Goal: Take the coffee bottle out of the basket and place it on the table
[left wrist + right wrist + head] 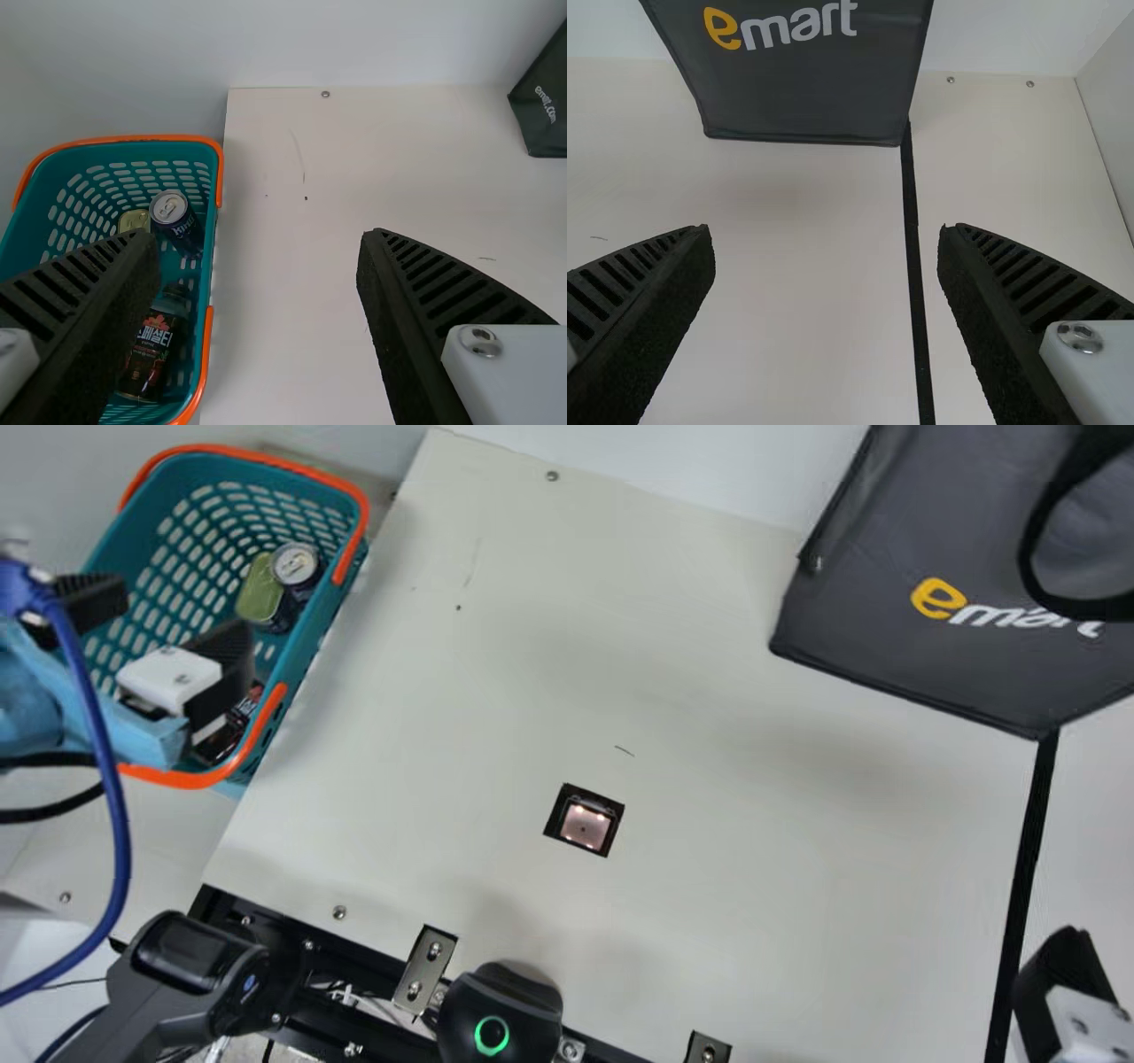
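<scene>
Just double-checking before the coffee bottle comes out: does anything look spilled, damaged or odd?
I see no spill. The one small oddity is a short dark stroke on the cream table, right of the basket in the main view; I can't tell whether it's a scratch or a stray mark.

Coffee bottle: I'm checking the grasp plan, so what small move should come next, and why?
I'd probably shift the left gripper sideways to line up with the coffee bottle before lowering. The bottle is in the basket, and the left wrist view shows it off to one side of the gap between the open fingers, partly hidden by one.
</scene>
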